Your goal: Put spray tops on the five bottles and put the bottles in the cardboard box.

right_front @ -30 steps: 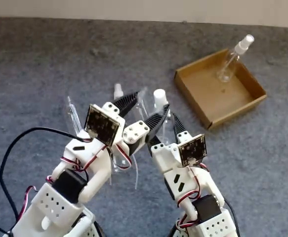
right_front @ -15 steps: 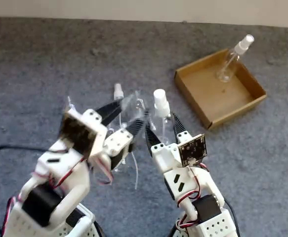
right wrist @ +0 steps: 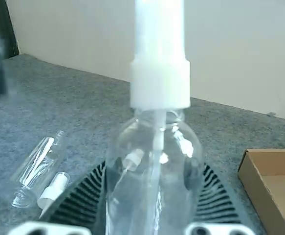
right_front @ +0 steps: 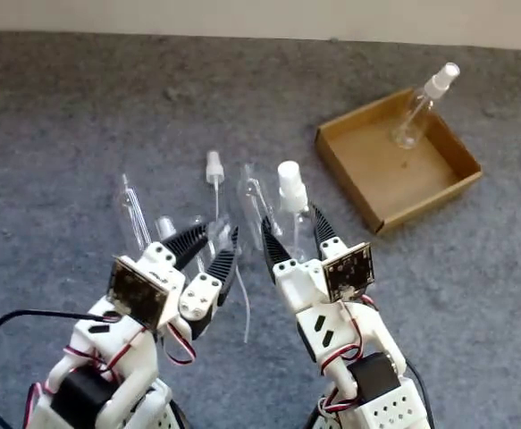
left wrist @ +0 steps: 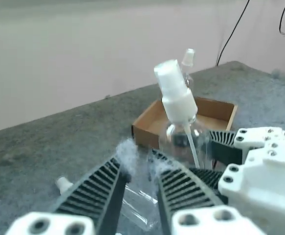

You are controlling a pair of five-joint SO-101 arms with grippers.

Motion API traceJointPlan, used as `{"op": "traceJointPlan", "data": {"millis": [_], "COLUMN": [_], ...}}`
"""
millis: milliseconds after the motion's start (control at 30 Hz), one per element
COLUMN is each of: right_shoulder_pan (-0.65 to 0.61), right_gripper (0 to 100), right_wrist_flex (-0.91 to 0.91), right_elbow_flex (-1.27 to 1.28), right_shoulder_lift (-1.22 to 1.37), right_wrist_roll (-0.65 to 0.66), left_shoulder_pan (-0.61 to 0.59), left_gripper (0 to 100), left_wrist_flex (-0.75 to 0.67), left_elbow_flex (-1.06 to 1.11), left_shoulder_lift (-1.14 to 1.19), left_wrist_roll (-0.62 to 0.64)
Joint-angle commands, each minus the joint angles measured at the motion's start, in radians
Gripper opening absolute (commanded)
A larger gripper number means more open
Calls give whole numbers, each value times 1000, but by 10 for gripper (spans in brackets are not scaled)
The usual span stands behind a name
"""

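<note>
Right gripper (right_front: 291,225) pinches a clear, rounded bottle (right wrist: 154,156) capped with a white spray top (right wrist: 160,73); left gripper (right_front: 217,236), ribbed black, stands slightly parted.

Grey carpeted table (right_front: 72,107) carries a cardboard box (right_front: 381,188), a clear bottle (right_front: 133,214) lying flat and a spray top (right_front: 214,168).

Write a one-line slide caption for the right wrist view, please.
Right gripper holds an upright clear bottle with a white spray top on; cardboard box and a lying bottle beyond.
</note>
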Motion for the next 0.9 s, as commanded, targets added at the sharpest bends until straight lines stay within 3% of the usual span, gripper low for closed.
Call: {"op": "traceJointPlan", "data": {"millis": [0,133,300,500,867], "right_shoulder_pan": [-4,-4,-4,-4,-4], "right_gripper": [113,113,113,113,113], "right_wrist_flex": [-35,-45,-45,-45,-44], "right_elbow_flex": [51,53,54,51,-125], "right_shoulder_lift": [-18,-18,-18,-18,-18], "right_wrist_roll": [5,6,6,6,2], "left_shoulder_pan": [-5,10,133,268,302], "left_gripper": [5,5,5,5,5], "left_wrist_flex": [5,74,290,316,-127], "left_elbow_flex": [87,114,76,114,346], "left_shoulder_lift": [-56,-44,-44,-44,-44], "left_wrist_roll": [8,6,5,8,9]}}
